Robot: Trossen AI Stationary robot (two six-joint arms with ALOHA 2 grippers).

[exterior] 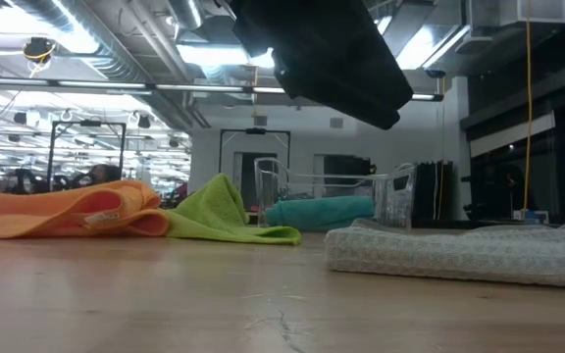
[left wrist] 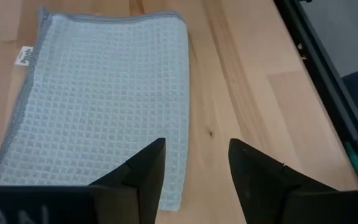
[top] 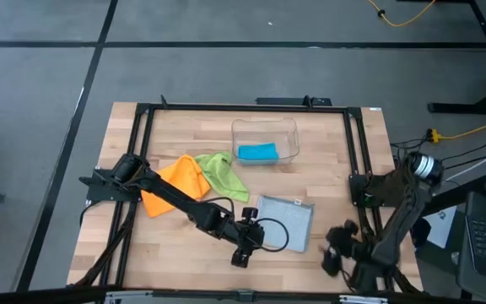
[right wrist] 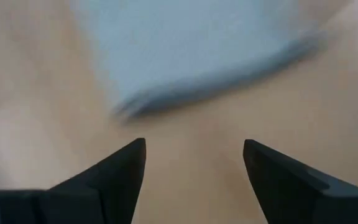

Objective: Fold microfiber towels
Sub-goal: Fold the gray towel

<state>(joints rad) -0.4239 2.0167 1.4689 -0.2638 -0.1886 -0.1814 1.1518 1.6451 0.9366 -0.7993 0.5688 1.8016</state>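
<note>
From above, the pale grey-blue towel [top: 286,223] lies folded near the table [top: 327,160] front edge, the left claw [top: 245,247] just beside it, the right claw [top: 337,252] near the front right corner. The orange towel [top: 175,181] and lime green towel [top: 224,173] lie crumpled together; the teal towel [top: 257,152] sits in the clear bin [top: 289,128]. Both wrist views show fingers apart, empty.

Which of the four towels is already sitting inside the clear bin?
The teal blue towel; it alone lies in the clear plastic bin, while the others lie on the table.
</note>
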